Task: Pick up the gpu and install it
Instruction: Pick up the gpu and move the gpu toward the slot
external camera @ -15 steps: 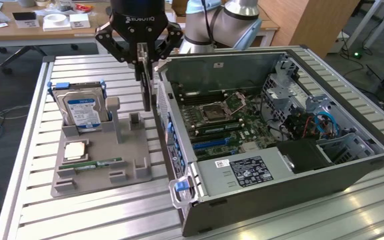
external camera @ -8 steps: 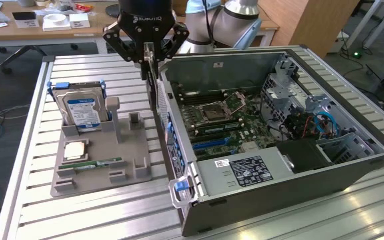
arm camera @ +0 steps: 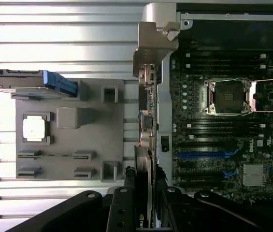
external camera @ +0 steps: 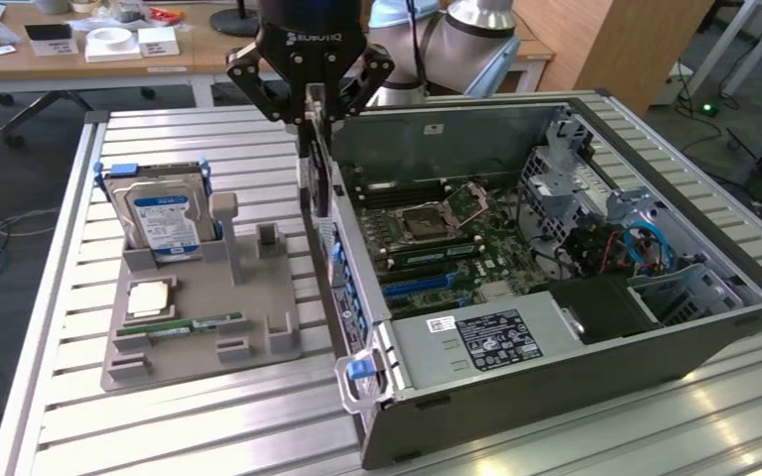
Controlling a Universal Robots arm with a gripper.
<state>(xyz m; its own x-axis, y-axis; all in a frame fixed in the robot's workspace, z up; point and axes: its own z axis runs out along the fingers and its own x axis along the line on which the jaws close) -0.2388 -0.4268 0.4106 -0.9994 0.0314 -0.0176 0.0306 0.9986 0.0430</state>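
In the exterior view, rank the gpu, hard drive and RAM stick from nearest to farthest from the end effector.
1. gpu, gripped by the end effector.
2. hard drive, upright at the tray's far end.
3. RAM stick, lying near the tray's front.

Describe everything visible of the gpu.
The gpu is a thin, flat, dark card seen nearly edge-on. It hangs upright with its long side roughly level, clamped near its upper edge by the pincer. It is poised over the wall of the open computer case that faces the grey parts holder. Whether its lower edge touches that wall cannot be told.
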